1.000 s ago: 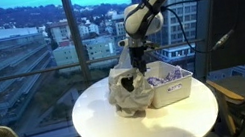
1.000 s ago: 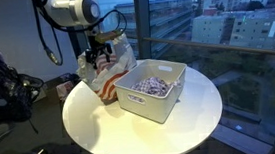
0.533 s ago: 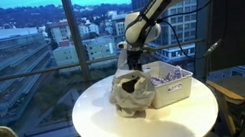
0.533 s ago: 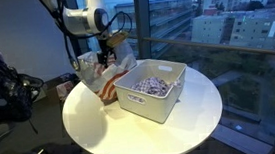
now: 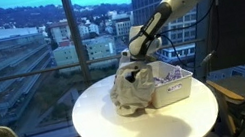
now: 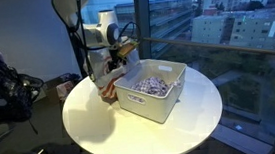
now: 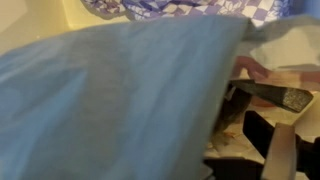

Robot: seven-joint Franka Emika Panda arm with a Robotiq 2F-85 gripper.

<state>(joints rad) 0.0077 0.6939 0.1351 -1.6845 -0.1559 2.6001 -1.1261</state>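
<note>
Where slumped left of centre on the round white bench (image 5: 98, 129), stands as a crumpled heap with no clear long axis, peak turned upward: pale bag (image 5: 125, 96). Pressed down into that peak, fingertips buried in the folds: claw (image 5: 134, 69); spread open, not pinched, in the wrist view, mostly filled with blue-grey sheet. Just right of the heap: white bin (image 5: 173, 94). Slanting in from upper right, wrist bent steeply down: arm (image 5: 177, 3).
</note>
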